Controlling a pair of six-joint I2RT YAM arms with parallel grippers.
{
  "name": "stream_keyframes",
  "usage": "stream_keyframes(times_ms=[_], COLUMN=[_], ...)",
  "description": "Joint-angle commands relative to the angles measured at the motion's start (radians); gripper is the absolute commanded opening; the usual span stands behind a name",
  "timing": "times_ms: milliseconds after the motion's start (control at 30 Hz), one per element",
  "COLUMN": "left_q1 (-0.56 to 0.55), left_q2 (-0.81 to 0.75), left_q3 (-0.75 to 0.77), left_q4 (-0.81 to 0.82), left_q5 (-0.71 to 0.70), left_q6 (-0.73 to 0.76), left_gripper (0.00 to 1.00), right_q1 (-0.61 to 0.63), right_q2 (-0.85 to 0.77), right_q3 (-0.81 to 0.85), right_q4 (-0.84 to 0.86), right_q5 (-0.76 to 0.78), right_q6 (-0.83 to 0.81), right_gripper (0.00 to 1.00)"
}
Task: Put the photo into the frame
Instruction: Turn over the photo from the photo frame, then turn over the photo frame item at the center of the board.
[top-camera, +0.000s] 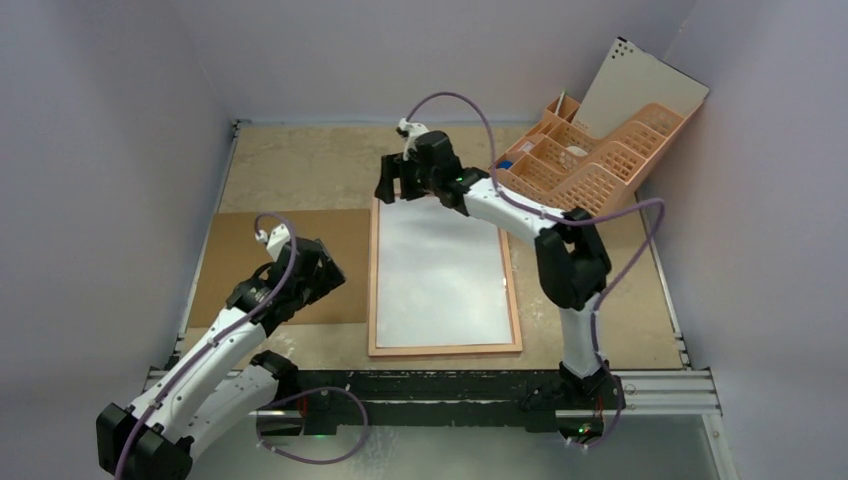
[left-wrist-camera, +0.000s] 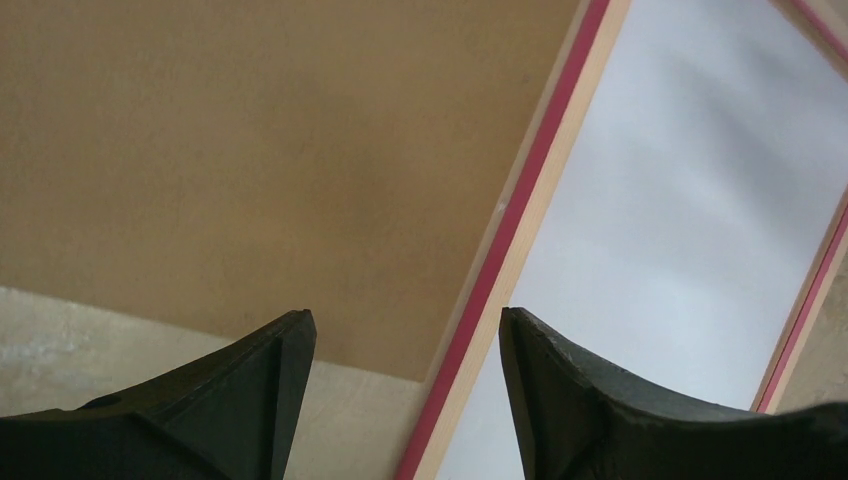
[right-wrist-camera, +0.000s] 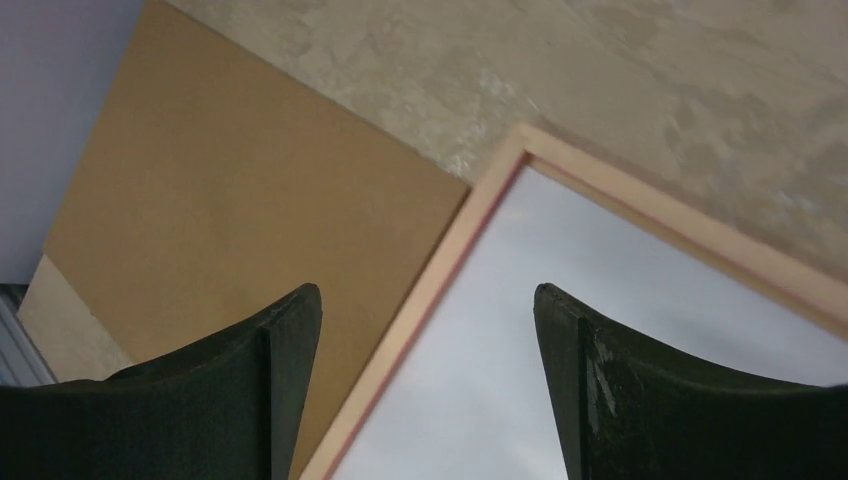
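The photo is laid white-side up inside the face-down frame, presumably so the brown board can back it; left pincer and right pincer are held open, empty.

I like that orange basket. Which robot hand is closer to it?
Right. The right gripper hovers at the far corner of the frame, left of the basket; the left gripper is farther, over the brown board.
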Motion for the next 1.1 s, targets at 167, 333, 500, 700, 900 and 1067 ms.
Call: stream_keyframes(times_ms=[167,333,500,700,900,1067], left_q1=[0.004,0.006,0.006,0.006,0.006,0.006], left_q2=[-0.077,-0.078,-0.037,-0.033,-0.106,-0.095], left_q3=[-0.140,-0.202,-0.204,-0.228,-0.269,-0.273], left_q4=[-0.079,-0.028,-0.022,-0.031,-0.027,-0.022], left_q5=[0.089,0.144,0.163,0.143,0.120,0.120], left_q6=[-0.232,-0.266,-0.251,-0.261,-0.305,-0.302], left_gripper=[0.71,0.71,0.71,0.71,0.70,0.70], right_q1=[0.109,0.118,0.119,0.120,0.127,0.126], right_q2=[0.344,0.528,0.588,0.619,0.669,0.750], right_q3=[0.432,0.708,0.808,0.800,0.802,0.900], right_q4=[-0.036,-0.176,-0.214,-0.287,-0.298,-0.385], right_q5=[-0.021,-0.037,-0.107,-0.148,-0.181,-0.236], right_q6=[-0.215,-0.333,-0.472,-0.606,-0.639,-0.647], right_gripper=[0.79,0.79,0.83,0.85,0.85,0.85])
